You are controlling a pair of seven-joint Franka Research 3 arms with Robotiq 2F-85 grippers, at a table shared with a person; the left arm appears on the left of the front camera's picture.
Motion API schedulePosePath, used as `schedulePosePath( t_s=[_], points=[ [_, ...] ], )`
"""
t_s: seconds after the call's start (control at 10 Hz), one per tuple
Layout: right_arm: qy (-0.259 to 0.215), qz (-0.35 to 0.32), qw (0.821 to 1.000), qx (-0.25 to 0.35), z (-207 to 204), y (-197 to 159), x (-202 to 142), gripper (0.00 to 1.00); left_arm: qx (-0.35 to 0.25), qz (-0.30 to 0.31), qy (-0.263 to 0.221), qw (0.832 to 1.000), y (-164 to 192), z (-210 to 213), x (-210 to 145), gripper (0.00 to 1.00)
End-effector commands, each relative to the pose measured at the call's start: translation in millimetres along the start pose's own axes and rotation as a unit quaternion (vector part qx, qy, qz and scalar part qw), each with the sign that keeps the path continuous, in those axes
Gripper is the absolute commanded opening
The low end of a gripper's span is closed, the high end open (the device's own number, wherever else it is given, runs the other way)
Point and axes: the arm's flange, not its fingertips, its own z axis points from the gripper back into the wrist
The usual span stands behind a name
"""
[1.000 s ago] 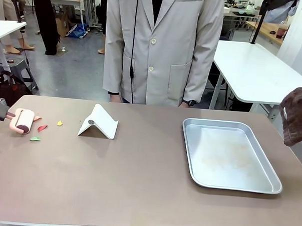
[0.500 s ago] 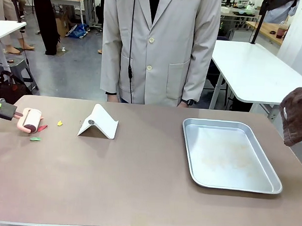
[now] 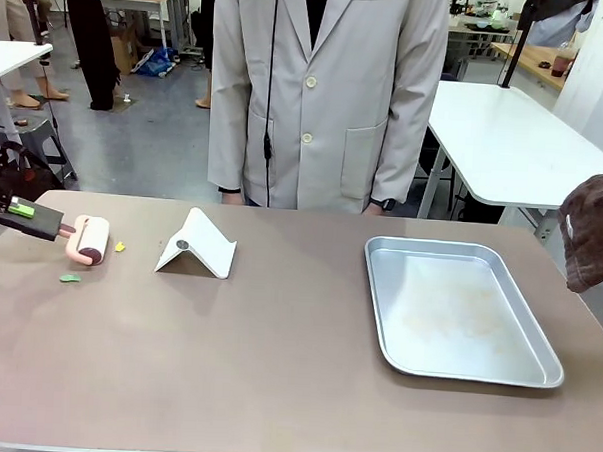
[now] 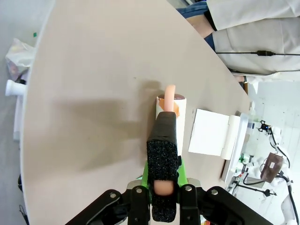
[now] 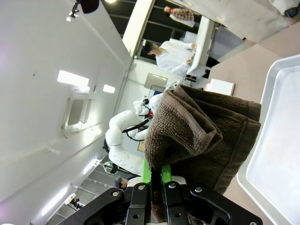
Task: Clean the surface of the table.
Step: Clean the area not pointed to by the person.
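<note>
Left gripper (image 3: 44, 222) is clamped on the roller (image 3: 91, 240) w/ the table (image 3: 275, 365) right beneath it, right gripper (image 5: 156, 186) clenches a cloth (image 5: 197, 122), and imo the green scrap (image 3: 70, 277) just beside the fingertips gets missed if the roller tracks straight ahead.

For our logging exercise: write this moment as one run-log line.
left jaws shut on lint roller | roller on table | right jaws shut on brown cloth

Silver tray (image 3: 458, 313), white folded stand (image 3: 206, 244), pink lint roller (image 3: 91, 240), green scrap (image 3: 70, 277), perhaps paper, yellow scrap (image 3: 119, 246), brown cloth (image 3: 592, 231)
</note>
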Motion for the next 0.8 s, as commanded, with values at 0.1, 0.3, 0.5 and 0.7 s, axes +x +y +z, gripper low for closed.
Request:
schedulePosePath(
  t_s=[0.1,0.3,0.5,0.7],
  points=[
    [-0.003,0.004,1.000,0.005,-1.6,3.4,0.2,0.09,0.042,-0.008,0.004,0.999,0.3,-41.7,-23.4,0.22],
    [-0.003,0.004,1.000,0.005,-1.6,3.4,0.2,0.09,0.041,-0.018,0.020,0.999,-7.3,-62.3,-28.5,0.22],
    [-0.003,0.004,1.000,0.005,-1.6,3.4,0.2,0.09,0.040,-0.027,0.031,0.998,-14.8,-74.3,-33.5,0.22],
    [-0.003,0.004,1.000,0.005,-1.6,3.4,0.2,0.09,0.024,-0.031,0.023,0.999,-22.9,-69.2,-32.3,0.22]
  ],
)
